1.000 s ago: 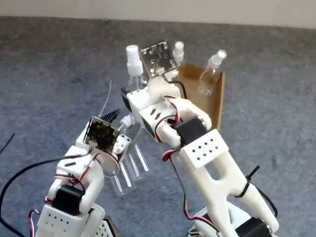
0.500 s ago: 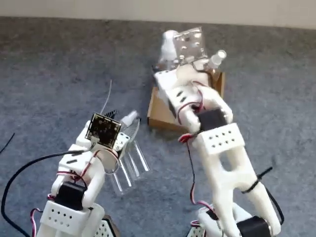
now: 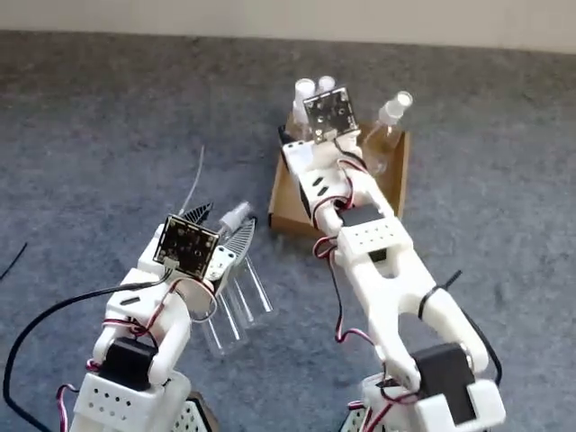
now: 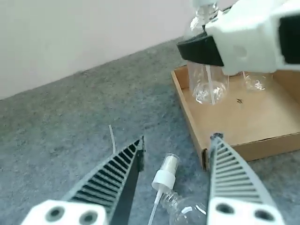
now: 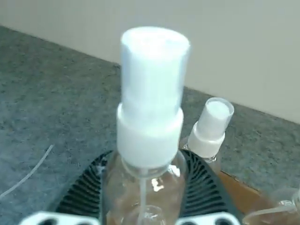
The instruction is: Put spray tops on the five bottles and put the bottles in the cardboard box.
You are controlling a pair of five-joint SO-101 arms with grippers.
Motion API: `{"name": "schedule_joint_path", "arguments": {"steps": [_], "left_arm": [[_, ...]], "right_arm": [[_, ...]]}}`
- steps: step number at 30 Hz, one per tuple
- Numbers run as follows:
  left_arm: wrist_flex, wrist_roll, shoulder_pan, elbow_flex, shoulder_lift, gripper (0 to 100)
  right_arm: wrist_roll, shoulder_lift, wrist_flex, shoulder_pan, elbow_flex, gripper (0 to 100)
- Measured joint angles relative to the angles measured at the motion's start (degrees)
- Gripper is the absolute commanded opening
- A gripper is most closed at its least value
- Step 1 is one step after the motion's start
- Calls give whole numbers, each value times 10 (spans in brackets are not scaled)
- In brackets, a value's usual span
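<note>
- A black cable (image 3: 11,259) lies on the grey desk (image 3: 108,117), well apart from the left jaws.
- The left jaws stand open, low over the desk. A loose spray top (image 4: 165,174) beside a lying bottle's neck shows in the gap between them, apart from both.
- A thin white tube (image 4: 111,138) lies on the desk just beyond the left jaws.
- More clear bottles (image 3: 236,306) lie side by side under the left arm, behind those jaws.
- The cardboard box (image 3: 286,202) sits on the desk beyond the left jaws and beneath the right jaws.
- The right jaws are closed around the body of a held bottle (image 5: 143,187), upright over the box floor with its white spray top (image 5: 151,89) on. I cannot tell whether its base touches the floor.
- A second bottle (image 5: 208,129), also topped, stands in the box just beyond the right jaws.
- A corner bottle (image 3: 387,126), topped as well, is at the box's far corner, near the right jaws.
</note>
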Motion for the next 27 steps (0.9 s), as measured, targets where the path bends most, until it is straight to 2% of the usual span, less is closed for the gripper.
{"name": "schedule_joint_path", "arguments": {"steps": [11,21,27], "left_arm": [[0,0,1,0,0,203],[0,0,1,0,0,203],[0,0,1,0,0,203]], "right_arm": [[0,126,-80,0,0,4],[0,159,-104,2,-2,9],[0,159,-104,0,-2,123]]}}
